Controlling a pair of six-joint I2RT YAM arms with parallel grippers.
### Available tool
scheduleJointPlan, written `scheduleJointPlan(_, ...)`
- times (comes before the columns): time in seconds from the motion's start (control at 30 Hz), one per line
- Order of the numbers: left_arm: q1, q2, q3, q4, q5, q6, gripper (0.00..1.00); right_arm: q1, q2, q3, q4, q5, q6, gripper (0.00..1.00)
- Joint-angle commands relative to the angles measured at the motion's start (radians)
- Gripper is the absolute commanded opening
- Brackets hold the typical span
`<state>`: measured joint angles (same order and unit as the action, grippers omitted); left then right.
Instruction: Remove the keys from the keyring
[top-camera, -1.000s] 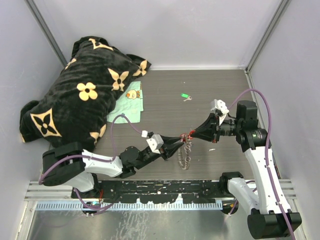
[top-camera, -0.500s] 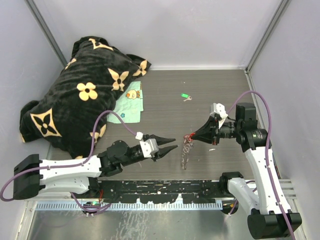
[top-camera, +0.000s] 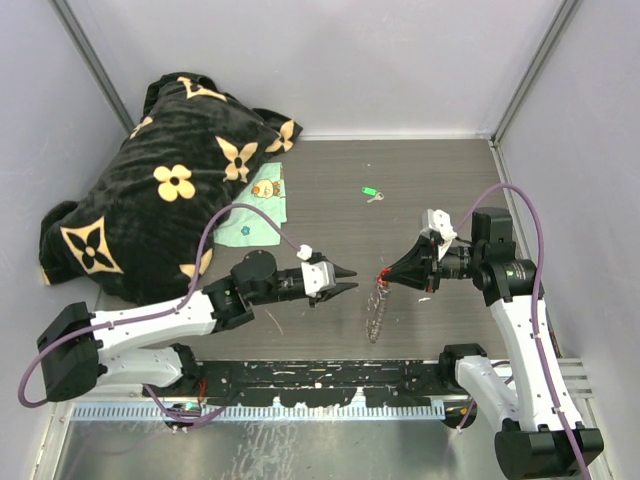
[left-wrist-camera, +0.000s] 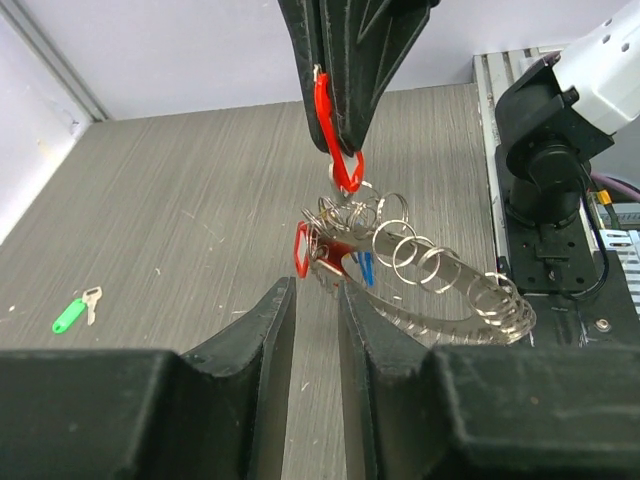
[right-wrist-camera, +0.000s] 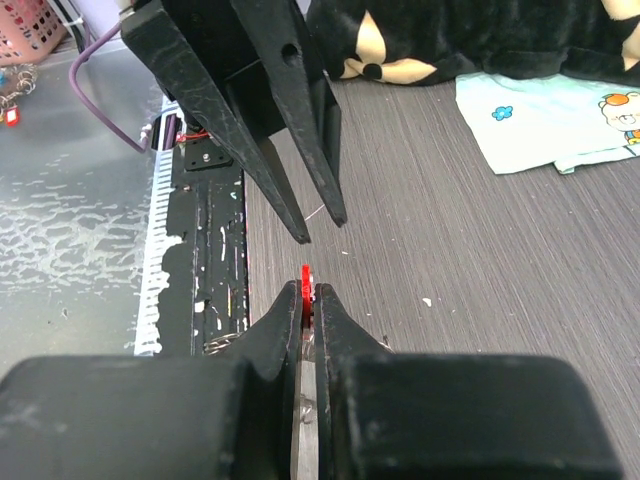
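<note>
Top view: dark wood-grain table (top-camera: 330, 160). The right gripper (top-camera: 384, 276) is mid-table, right of centre, jaws together and clamped on a red plastic tag (top-camera: 379, 274). A large grey metal keyring of linked small rings (top-camera: 375, 312) hangs from that tag and runs toward the near edge. Cannot tell if its low end touches the table. The left gripper (top-camera: 351, 279) sits just left of the tag, jaws apart with nothing between them, touching neither tag nor keyring. A small silver key with a green plastic tag (top-camera: 370, 192) lies alone on the table farther back, well apart from both grippers. A black plush blanket with beige flower pattern (top-camera: 160, 190) is heaped at far left. A light green printed cloth (top-camera: 255, 215) lies against its right edge.

Left wrist view: its own two black fingers (left-wrist-camera: 262, 335) have a clear gap between them, and it is empty. The right gripper faces them, closed on the red plastic tag, which is seen edge-on. Under the tag is a bunch of small silver rings, then the keyring, tilted. A second red tag (left-wrist-camera: 302, 250) and a blue tag (left-wrist-camera: 367, 266) sit in the bunch, just past the left fingertips. The key blades are too tangled to make out.

Right wrist view: its own fingers are pressed together, with a sliver of the red plastic tag between the tips. The left gripper's fingers point at it, spread, near the tag but apart from it. A pink plastic basket (right-wrist-camera: 35, 30) sits beyond the near-left side.
</note>
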<state>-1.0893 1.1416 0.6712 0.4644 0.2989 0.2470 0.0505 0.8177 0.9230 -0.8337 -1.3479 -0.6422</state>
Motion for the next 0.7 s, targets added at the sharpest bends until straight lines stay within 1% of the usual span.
scheduleJointPlan(0.0,0.022,0.056,0.081,0.052,0.124,-0.011,0.25,0.002,-0.016,0.034,0.019,-0.055,-0.017,0.01)
scheduleJointPlan(0.33,0.025,0.188,0.102,0.183,0.196,-0.057,0.25,0.002,-0.018,0.033,0.016,-0.059,-0.018,0.01)
scheduleJointPlan(0.5,0.025,0.216,0.120,0.200,0.219,-0.083,0.25,0.002,-0.019,0.033,0.017,-0.059,-0.020,0.01)
scheduleJointPlan(0.67,0.025,0.212,0.109,0.217,0.207,-0.090,0.25,0.003,-0.020,0.032,0.013,-0.059,-0.021,0.01)
